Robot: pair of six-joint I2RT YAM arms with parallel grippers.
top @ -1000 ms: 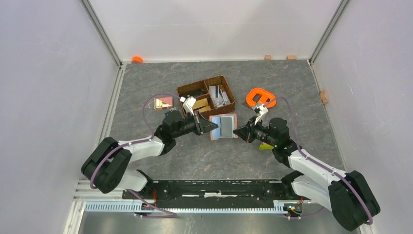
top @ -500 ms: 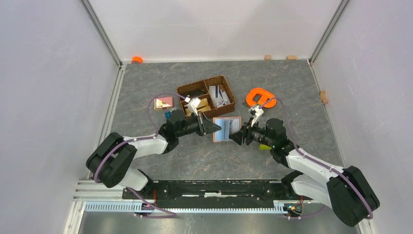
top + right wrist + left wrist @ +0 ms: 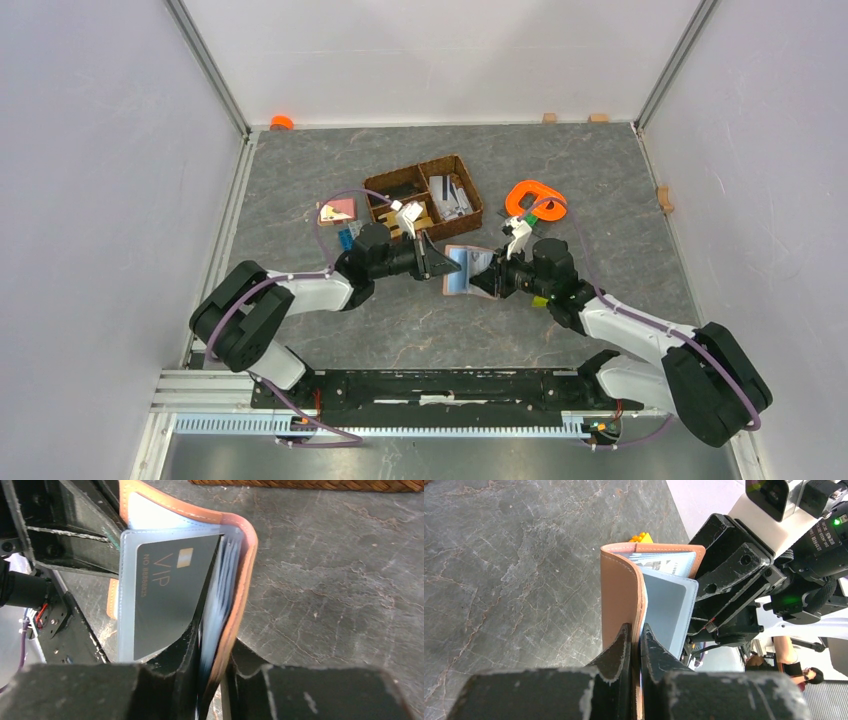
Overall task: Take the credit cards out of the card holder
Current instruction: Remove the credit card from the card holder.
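The reddish-brown card holder (image 3: 464, 270) hangs open between my two grippers, lifted off the table. My left gripper (image 3: 443, 271) is shut on its left cover (image 3: 620, 595). My right gripper (image 3: 482, 281) is closing on its right cover and a stack of pale inner sleeves (image 3: 220, 611). A dark grey credit card (image 3: 165, 592) marked VIP sits in a clear sleeve. Another card edge (image 3: 659, 562) shows in a sleeve in the left wrist view.
A dark-brown woven divided basket (image 3: 423, 196) with cards and bits stands behind the grippers. A pink-and-tan flat piece (image 3: 336, 211) and a small blue block (image 3: 344, 238) lie at the left. An orange ring (image 3: 533, 198) lies at the right. A yellow-green piece (image 3: 541, 300) lies under the right arm.
My left gripper kept hold of the card holder by its left cover, and my right one is closing anew further over the holder. It went down a little, still held up open between them.
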